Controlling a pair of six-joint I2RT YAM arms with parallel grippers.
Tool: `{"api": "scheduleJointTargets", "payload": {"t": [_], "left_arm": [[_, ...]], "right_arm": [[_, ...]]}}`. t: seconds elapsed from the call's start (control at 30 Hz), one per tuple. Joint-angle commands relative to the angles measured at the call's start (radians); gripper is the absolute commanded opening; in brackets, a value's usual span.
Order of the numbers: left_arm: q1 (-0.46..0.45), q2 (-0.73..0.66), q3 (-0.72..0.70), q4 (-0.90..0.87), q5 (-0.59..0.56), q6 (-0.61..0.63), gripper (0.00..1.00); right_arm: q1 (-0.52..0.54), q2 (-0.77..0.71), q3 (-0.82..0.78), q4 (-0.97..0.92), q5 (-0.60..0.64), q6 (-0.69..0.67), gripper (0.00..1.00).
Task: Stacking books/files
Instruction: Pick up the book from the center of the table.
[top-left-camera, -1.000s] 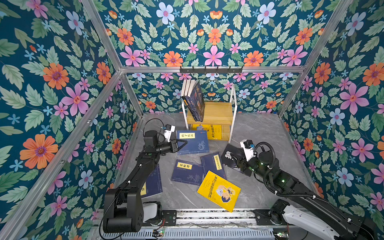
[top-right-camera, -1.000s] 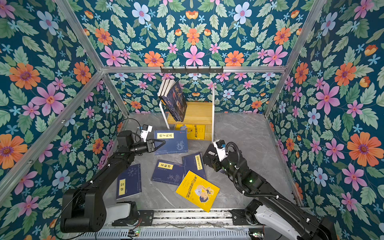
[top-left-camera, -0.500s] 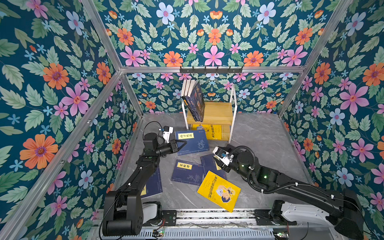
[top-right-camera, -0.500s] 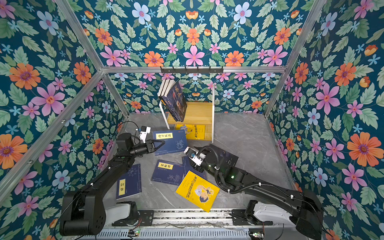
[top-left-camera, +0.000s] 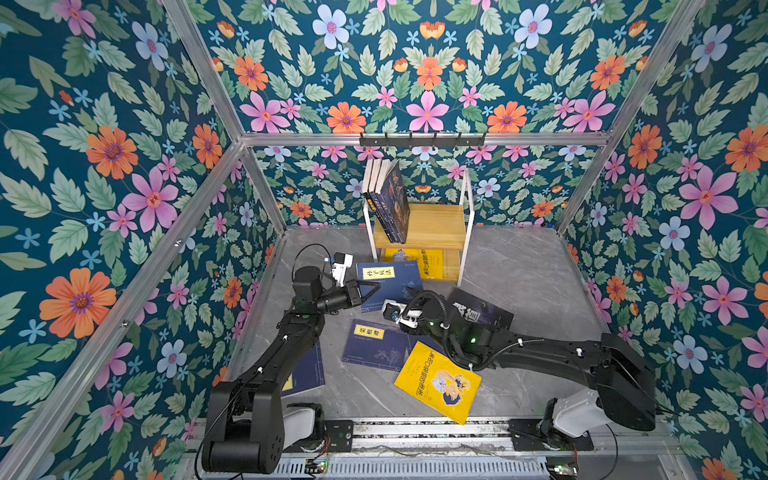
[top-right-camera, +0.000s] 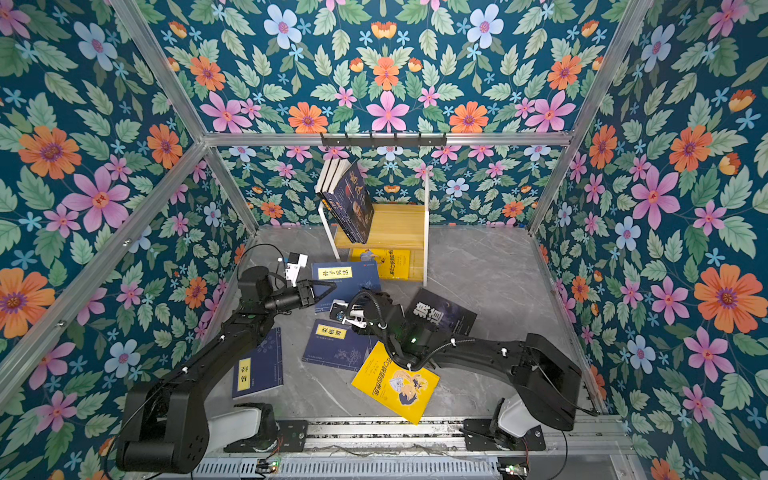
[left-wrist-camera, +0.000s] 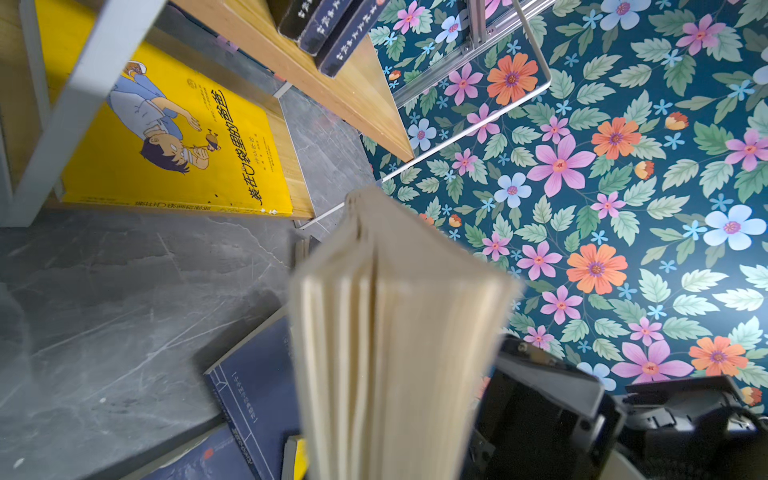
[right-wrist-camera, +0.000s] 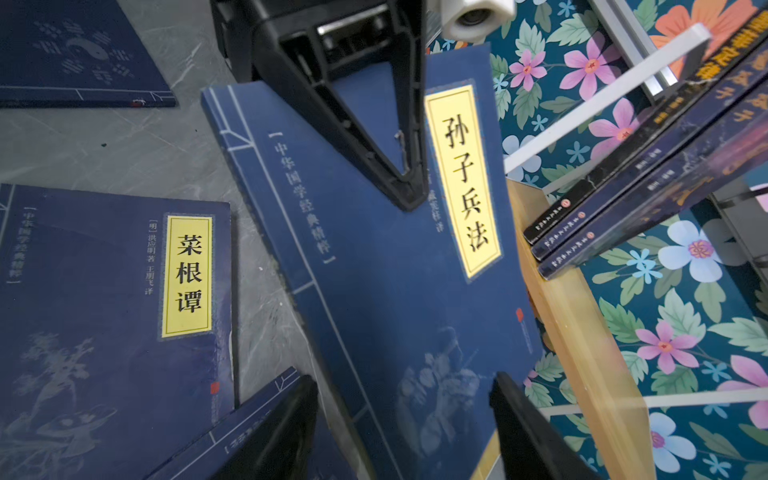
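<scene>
You see left gripper pinching navy book, yellow label 孙子兵法, just in front of shelf. Right gripper: jaws spread at same book's lower end. 菜根谭 book flat, farther from shelf. Shelf top tier: leaning navy books. Lower tier: yellow cartoon book. Grey marbled tabletop, floral walls.
</scene>
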Motion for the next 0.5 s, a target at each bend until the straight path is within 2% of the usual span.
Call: {"api": "scheduleJointTargets", "payload": {"t": [0.0,0.1,0.13,0.33,0.4,0.47], "left_arm": [[-0.005,0.001,0.003,0.058,0.010,-0.022,0.00],[-0.013,0.003,-0.004,0.067,0.008,-0.018,0.00],[-0.015,0.003,-0.006,0.069,0.006,-0.012,0.00],[-0.014,0.003,-0.002,0.043,-0.004,0.010,0.00],[-0.011,0.003,-0.002,0.036,-0.011,0.027,0.06],[-0.001,0.001,0.007,0.016,-0.012,0.035,0.16]], "right_arm": [[0.000,0.064,0.040,0.096,0.099,-0.087,0.69],[-0.001,0.145,0.064,0.156,0.146,-0.141,0.68],[-0.001,0.166,0.070,0.176,0.157,-0.156,0.65],[-0.002,0.202,0.080,0.190,0.209,-0.201,0.19],[-0.003,0.196,0.068,0.197,0.213,-0.207,0.00],[-0.004,0.189,0.064,0.190,0.232,-0.210,0.00]]}}
